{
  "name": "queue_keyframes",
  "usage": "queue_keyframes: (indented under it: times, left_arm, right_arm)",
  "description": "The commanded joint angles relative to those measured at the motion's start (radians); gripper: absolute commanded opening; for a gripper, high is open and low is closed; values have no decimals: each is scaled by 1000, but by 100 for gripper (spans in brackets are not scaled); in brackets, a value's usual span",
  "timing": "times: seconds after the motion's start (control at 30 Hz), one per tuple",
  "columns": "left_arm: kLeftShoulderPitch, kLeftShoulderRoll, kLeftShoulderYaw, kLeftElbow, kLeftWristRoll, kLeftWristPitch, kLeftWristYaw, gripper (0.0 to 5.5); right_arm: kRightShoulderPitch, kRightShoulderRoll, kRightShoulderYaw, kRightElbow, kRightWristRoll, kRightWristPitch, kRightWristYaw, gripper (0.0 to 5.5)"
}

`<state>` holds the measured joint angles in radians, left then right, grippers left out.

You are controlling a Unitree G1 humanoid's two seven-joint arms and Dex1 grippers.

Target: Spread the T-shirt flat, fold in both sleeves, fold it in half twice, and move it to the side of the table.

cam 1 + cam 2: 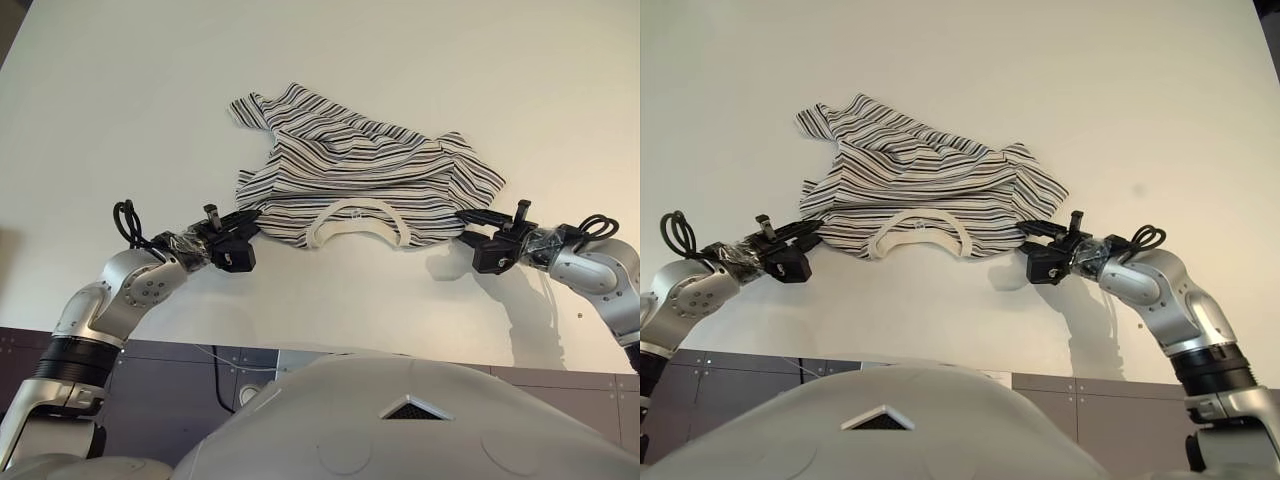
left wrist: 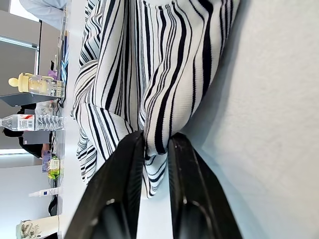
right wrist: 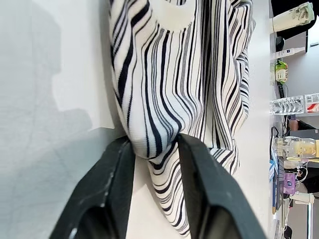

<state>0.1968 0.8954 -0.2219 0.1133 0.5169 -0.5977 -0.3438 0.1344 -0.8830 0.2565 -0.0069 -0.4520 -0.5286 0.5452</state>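
A black-and-white striped T-shirt (image 1: 350, 160) lies crumpled on the white table (image 1: 120, 100), its white collar (image 1: 357, 222) toward me. My left gripper (image 1: 252, 220) is shut on the T-shirt's near left shoulder; in the left wrist view the fabric (image 2: 154, 144) is pinched between the two black fingers (image 2: 124, 179). My right gripper (image 1: 465, 215) is shut on the near right shoulder, and the right wrist view shows a fold of cloth (image 3: 154, 144) between its fingers (image 3: 112, 174). One sleeve (image 1: 250, 108) sticks out at the far left.
The table's front edge (image 1: 300, 350) runs between both wrists and my body. Bottles and small items (image 2: 35, 122) stand on a surface beyond the table (image 3: 299, 104). Bare tabletop surrounds the shirt on all sides.
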Motion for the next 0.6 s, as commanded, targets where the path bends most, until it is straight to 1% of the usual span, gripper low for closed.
queue_keyframes:
  times: [0.03,0.1,0.13,0.2,0.3,0.4,0.47,0.5,0.57,0.6]
  left_arm:
    - [60,-18,-74,68,51,36,-52,33]
    - [64,-15,-75,67,42,38,-60,12]
    - [66,-11,-75,65,38,37,-63,10]
    - [79,-6,-65,47,2,53,-82,10]
    - [105,-17,-38,-36,-125,114,-140,10]
    - [108,-22,-38,-79,-174,153,-178,10]
    - [109,-26,-22,-96,-217,179,-199,10]
    - [111,-35,6,-121,-277,213,-210,10]
    - [78,-101,119,-218,-518,373,-209,10]
    - [25,-148,196,-269,-678,476,-181,10]
  right_arm:
    - [-1,11,24,48,-67,18,-10,83]
    - [-8,23,31,58,-77,21,-18,36]
    - [-8,27,34,58,-79,22,-21,17]
    - [-5,30,33,55,-68,19,-24,13]
    - [-15,40,7,32,46,12,4,13]
    - [-33,73,-2,14,132,51,34,13]
    - [-25,100,-24,-16,228,128,68,13]
    - [-27,123,-48,-45,313,204,89,13]
    - [-83,191,-122,-110,520,416,99,13]
    - [-144,237,-168,-121,610,522,70,13]
